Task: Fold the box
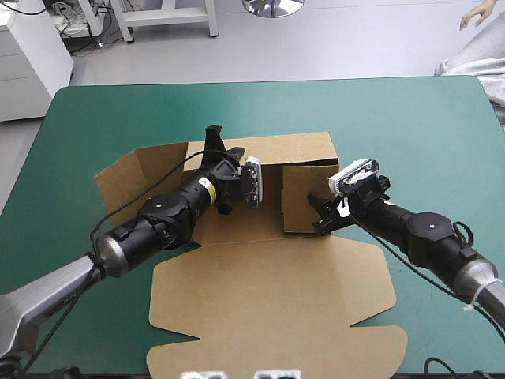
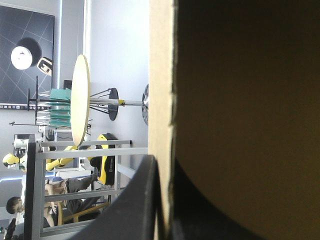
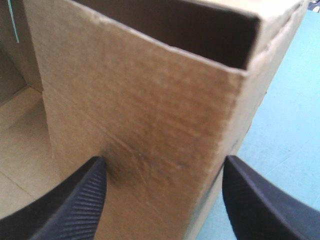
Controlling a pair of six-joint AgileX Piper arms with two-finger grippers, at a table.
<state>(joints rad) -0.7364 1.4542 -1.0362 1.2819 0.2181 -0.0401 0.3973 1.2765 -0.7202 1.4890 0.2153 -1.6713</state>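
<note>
- the box (image 1: 268, 284) lies in the middle of the surface (image 1: 410, 118), half built: back wall (image 1: 296, 150) up, right wall (image 1: 304, 197) doubled over and standing, left flap (image 1: 126, 178) splayed outward, lid (image 1: 276, 332) flat toward the near edge.
- the left claw (image 1: 215, 150) is pinched on the back wall's top edge, the board between its fingers. a hard pull or a twist could crease the board off its score line or tear it at a corner.
- if that pinch slips, i judge the back wall would sag, and the right wall might go with it.
- the right claw (image 3: 162, 195) is wide and holds nothing; the right wall's corner sits between its fingers. closing off-centre could crush the hollow corner instead of tucking it.
- nothing weights the base, so a push on that wall may slide the whole box over the cover.
- the left flap is not yet raised; the left arm crosses that side and may get in its way.
</note>
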